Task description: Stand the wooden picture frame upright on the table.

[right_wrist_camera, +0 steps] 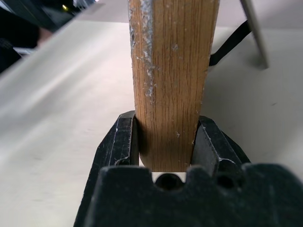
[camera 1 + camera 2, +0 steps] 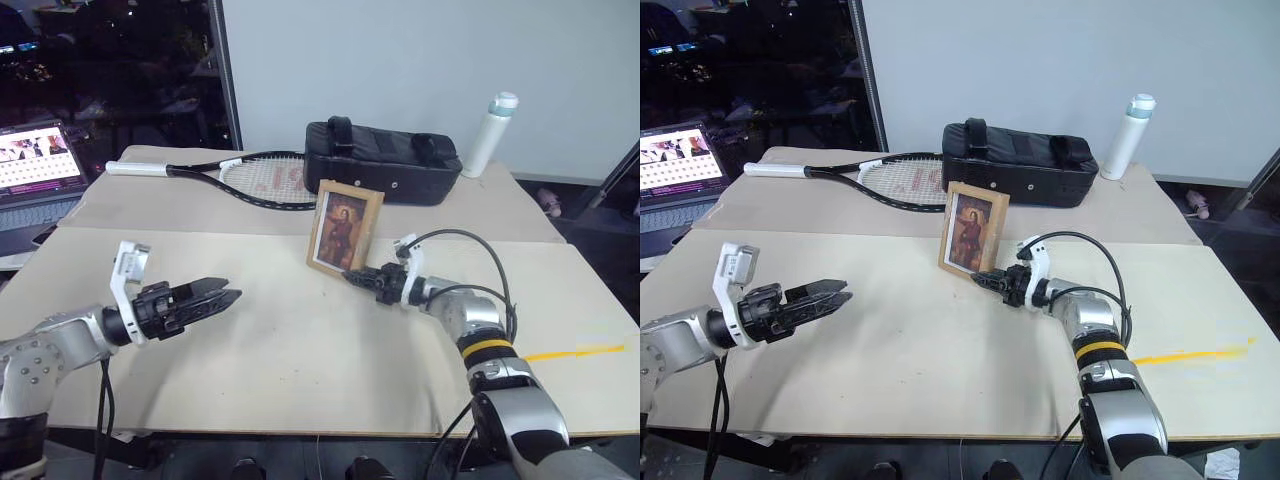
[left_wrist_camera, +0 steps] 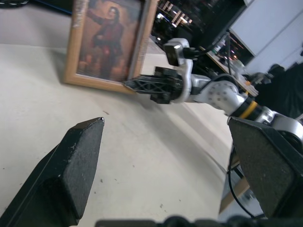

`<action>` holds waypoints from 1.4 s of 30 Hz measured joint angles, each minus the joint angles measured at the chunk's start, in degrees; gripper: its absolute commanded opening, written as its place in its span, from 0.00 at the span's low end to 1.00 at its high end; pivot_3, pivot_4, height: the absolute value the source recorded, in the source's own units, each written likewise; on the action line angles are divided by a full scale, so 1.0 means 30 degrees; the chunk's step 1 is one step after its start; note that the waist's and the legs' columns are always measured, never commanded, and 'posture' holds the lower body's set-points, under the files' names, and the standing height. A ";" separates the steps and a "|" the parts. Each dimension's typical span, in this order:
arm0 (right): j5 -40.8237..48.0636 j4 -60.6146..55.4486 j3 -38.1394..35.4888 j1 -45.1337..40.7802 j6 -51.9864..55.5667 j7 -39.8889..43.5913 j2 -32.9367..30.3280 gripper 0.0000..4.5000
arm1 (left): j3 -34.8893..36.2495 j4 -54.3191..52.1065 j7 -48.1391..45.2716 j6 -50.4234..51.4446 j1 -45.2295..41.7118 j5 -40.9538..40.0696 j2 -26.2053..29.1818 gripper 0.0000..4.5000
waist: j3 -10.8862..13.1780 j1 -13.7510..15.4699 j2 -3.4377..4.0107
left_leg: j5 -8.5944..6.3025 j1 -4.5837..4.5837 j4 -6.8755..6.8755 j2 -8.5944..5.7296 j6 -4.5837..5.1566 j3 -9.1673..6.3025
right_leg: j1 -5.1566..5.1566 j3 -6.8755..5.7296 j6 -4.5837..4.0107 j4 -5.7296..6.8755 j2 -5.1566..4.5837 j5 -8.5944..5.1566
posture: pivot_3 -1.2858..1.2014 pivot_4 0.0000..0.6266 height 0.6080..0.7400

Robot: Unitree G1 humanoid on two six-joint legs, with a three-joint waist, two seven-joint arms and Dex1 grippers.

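1. Right gripper (image 2: 352, 275): clamped on the lower right corner of the wooden picture frame (image 2: 343, 226). The wrist view shows both black fingers (image 1: 120, 142) pressed flat against the 2 faces of the wood edge.
2. Left gripper (image 2: 228, 293): released, fingers spread wide, holding nothing. It hovers over the near left part of the table (image 2: 300, 350), pointing toward the frame and well apart from it.
3. Frame: stands upright on its bottom edge near the middle of the table, just in front of the seam between the 2 panels. The reddish portrait in its pale border faces the robot. The frame leans back slightly.
4. Beyond the frame, on the far panel: a tennis racket (image 2: 225, 178) lies flat, handle toward the left, head partly tucked beside a black bag (image 2: 382, 160).
5. A white bottle (image 2: 490, 134) stands upright at the right end of the bag, near the far edge.
6. Off the table's left side: an open laptop (image 2: 38, 170) with a lit screen.
7. A yellow stripe (image 2: 575, 352) marks the near right part of the tabletop.
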 measured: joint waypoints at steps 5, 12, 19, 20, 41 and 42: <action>0.0306 -0.2380 0.0030 0.1640 0.1174 0.0063 0.0044 0.27 | 0.0001 0.0061 0.0131 -0.0009 -0.0298 0.0211 -0.0083 1.00 | -0.0002 0.0055 -0.0001 | 0.0000 -0.0002 0.0001 0.0000 -0.0001 -0.0002 | 0.0008 -0.0003 0.0014 -0.0008 0.0000 -0.0009 | 0.52 0.24 0.51; 0.0318 -0.3981 0.0168 0.2649 0.1557 -0.0070 0.0106 0.27 | -0.0209 0.0258 -0.0072 -0.0092 -0.0655 0.0940 -0.0083 1.00 | -0.0002 -0.0028 0.0000 | 0.0000 0.0013 -0.0005 0.0000 -0.0001 -0.0003 | 0.0009 -0.0006 0.0013 -0.0006 0.0000 -0.0010 | 0.52 0.24 0.51; 0.0747 -0.4730 0.0163 0.3237 0.3218 0.0011 0.0068 0.78 | -0.1139 0.0392 -0.0842 -0.0250 -0.0673 0.2174 -0.0081 1.00 | -0.0001 -0.0012 0.0002 | 0.0000 0.0007 -0.0006 0.0000 -0.0001 -0.0008 | 0.0008 -0.0012 0.0007 -0.0006 0.0000 -0.0014 | 0.52 0.24 0.51; 0.0767 -0.4984 0.0161 0.3239 0.3440 0.0030 0.0058 0.84 | -0.1229 0.0408 -0.0983 -0.0318 -0.0761 0.2325 -0.0082 1.00 | -0.0002 -0.0019 0.0000 | 0.0000 0.0010 -0.0007 0.0000 -0.0001 -0.0012 | 0.0009 -0.0017 0.0007 -0.0006 0.0000 -0.0014 | 0.52 0.24 0.51; 0.0404 -1.2632 -0.2622 1.0302 -0.0612 0.0646 -0.6612 1.00 | -0.3039 0.0960 0.0861 -0.6903 0.1023 0.9871 -0.2041 1.00 | -0.0004 0.0204 0.0003 | -0.0001 0.0074 -0.0025 -0.0001 0.0000 -0.0012 | 0.0053 -0.0015 -0.0008 -0.0018 -0.0002 -0.0060 | 0.52 0.24 0.51; 0.0237 -1.2700 -0.3193 1.0515 -0.1497 -0.0004 -0.6261 1.00 | -0.3349 0.1097 0.1111 -0.7771 0.1304 1.0803 -0.2232 1.00 | -0.0005 0.0236 0.0001 | -0.0002 0.0077 -0.0026 -0.0001 -0.0001 -0.0012 | 0.0059 -0.0015 -0.0009 -0.0019 -0.0002 -0.0061 | 0.52 0.24 0.51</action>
